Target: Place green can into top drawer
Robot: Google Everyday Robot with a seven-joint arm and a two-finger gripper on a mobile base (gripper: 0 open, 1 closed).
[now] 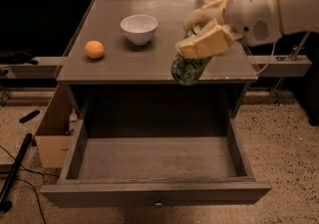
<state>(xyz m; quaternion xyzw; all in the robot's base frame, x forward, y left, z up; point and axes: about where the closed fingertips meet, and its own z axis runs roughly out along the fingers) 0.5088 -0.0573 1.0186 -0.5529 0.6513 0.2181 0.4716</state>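
My gripper (202, 31) is shut on the green can (186, 70), whose dark green and white patterned side shows below the tan fingers (205, 44). The can hangs tilted in the air over the front edge of the table top, right of centre. The top drawer (157, 194) is pulled fully open below it, with its round knob at the front and nothing inside. The can's silver top is hidden by the fingers.
A white bowl (139, 28) and an orange (94, 49) sit on the grey table top (114, 63). An open cardboard box (52, 136) stands on the floor left of the drawer. A black pole (15, 168) lies on the speckled floor at the far left.
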